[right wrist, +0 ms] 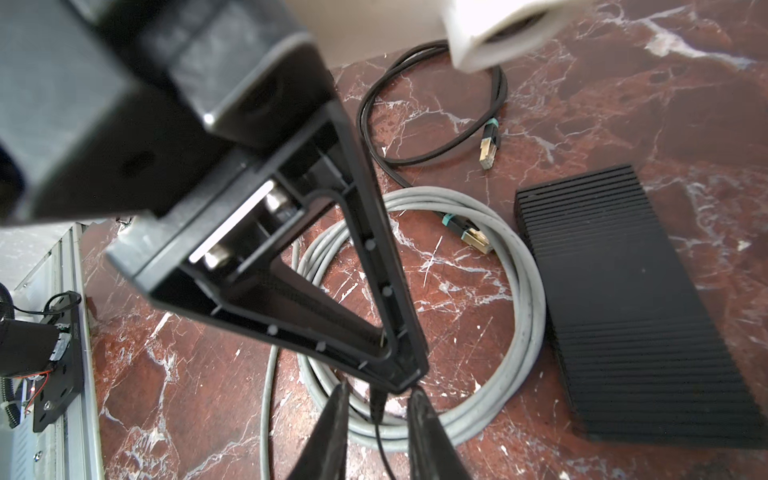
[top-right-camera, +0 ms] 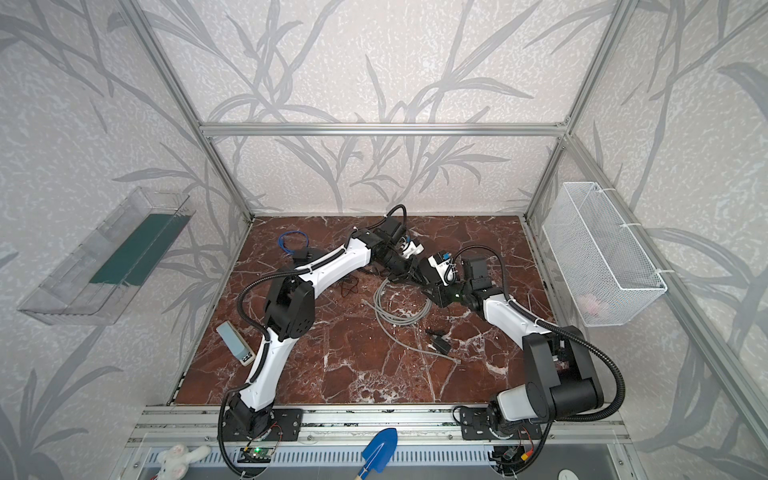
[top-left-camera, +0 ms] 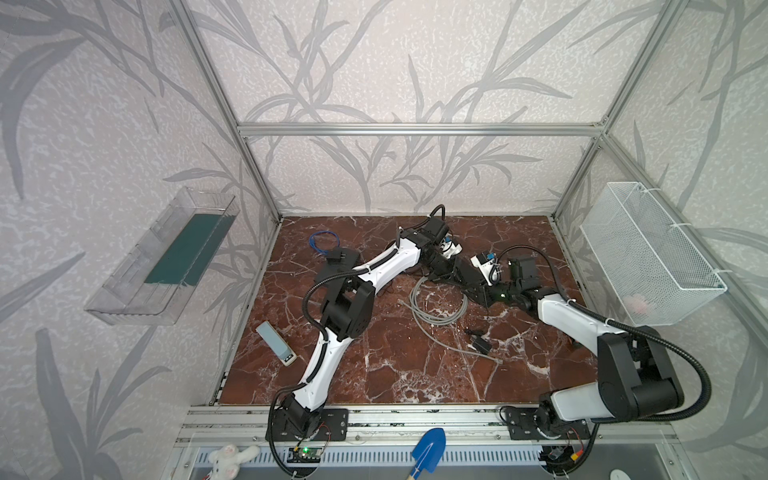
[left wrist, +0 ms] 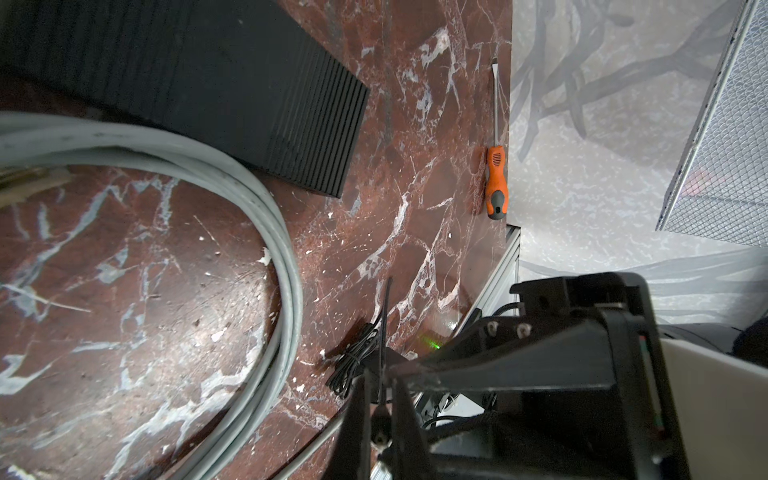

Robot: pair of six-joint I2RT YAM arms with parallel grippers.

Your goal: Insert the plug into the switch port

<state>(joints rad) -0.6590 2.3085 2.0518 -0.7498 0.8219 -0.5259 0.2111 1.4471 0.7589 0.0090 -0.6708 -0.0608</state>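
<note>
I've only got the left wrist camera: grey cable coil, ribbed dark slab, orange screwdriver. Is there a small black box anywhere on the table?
Observer: Yes. In both top views a small black box sits toward the far left corner of the table, beside a blue cable loop.
Operator: My left gripper is shut on a thin black cord. Is the right gripper holding it too?
Observer: No. The right wrist view shows its fingers apart, the cord passing between them untouched.
Operator: Any other plugs around?
Observer: A black cable with gold plugs at both ends lies loose beside the grey coil.
</note>
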